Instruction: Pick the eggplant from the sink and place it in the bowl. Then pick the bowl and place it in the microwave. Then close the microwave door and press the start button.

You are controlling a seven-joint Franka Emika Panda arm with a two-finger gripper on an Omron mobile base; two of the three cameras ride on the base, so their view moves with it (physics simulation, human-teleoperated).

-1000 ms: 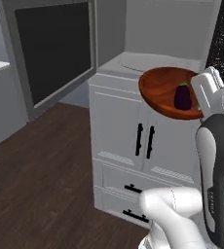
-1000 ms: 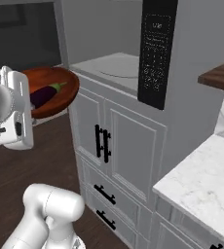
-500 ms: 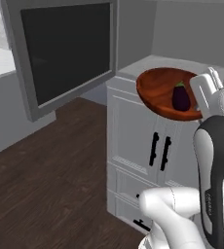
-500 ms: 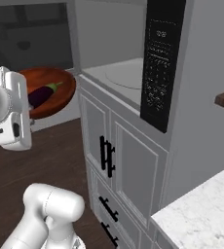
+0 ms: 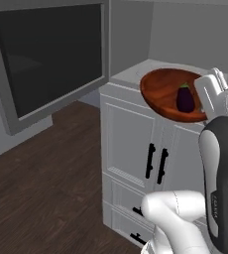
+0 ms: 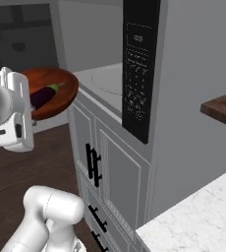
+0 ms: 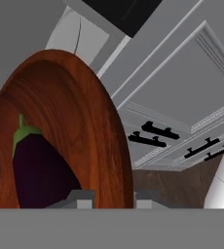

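Note:
The reddish-brown wooden bowl [image 5: 165, 92] [image 6: 61, 88] [image 7: 92, 121] hangs in the air in front of the open microwave, tilted. My gripper [image 5: 203, 110] [image 6: 32, 112] [image 7: 114, 198] is shut on the bowl's near rim. The dark purple eggplant [image 5: 185, 99] [image 6: 45, 95] [image 7: 36, 170] lies inside the bowl, green stem cap up. The microwave door [image 5: 51, 54] stands swung open to the left. Just beyond the bowl are the microwave's light grey floor and turntable [image 5: 136, 74] [image 6: 105, 81] [image 7: 65, 34]. Its black button panel [image 6: 137, 69] is on the right side. The sink is out of view.
White cabinet doors with black handles [image 5: 155, 161] [image 6: 93, 165] [image 7: 155, 133] sit under the microwave, drawers below them. Dark wood floor [image 5: 41, 193] lies to the left. A marble counter [image 6: 198, 221] and a brown shelf [image 6: 223, 106] are on the right.
The whole scene has shifted and grown: the base has driven closer to the microwave cabinet. The bowl with the eggplant stays in the gripper, held the same way.

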